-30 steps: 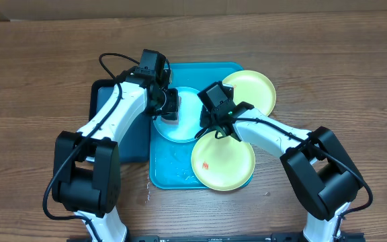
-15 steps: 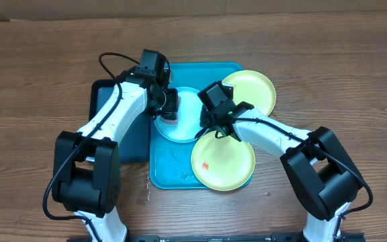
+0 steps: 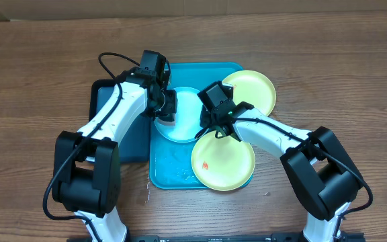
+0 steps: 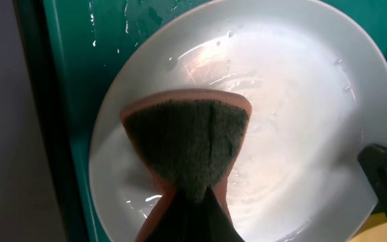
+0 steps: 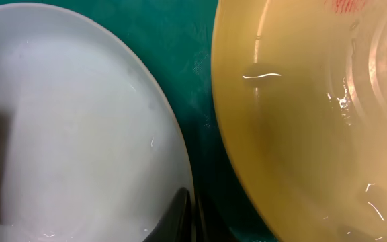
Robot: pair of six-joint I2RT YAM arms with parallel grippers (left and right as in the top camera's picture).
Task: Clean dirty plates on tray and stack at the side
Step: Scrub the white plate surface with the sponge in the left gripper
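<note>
The light blue plate [image 3: 188, 119] lies wet on the turquoise tray [image 3: 173, 171]. My left gripper [image 3: 168, 109] is shut on a sponge [image 4: 188, 144], orange with a dark green scouring face, pressed on the plate's left part. My right gripper [image 3: 207, 126] is shut on the blue plate's right rim [image 5: 170, 168], its fingertips [image 5: 190, 212] pinched together there. One yellow-green plate [image 3: 226, 161] with an orange-red smear lies over the tray's front right edge; it fills the right of the right wrist view [image 5: 314, 128]. The other yellow-green plate [image 3: 252, 91] lies at the tray's back right corner.
A smaller dark navy tray [image 3: 109, 121] lies against the turquoise tray's left side, under my left arm. Water is pooled on the turquoise tray's front part [image 3: 177, 161]. Bare wooden table [image 3: 39, 101] surrounds both trays.
My left gripper has slid the sponge slightly to the left on the blue plate. The right gripper and the yellow-green plates have not moved.
</note>
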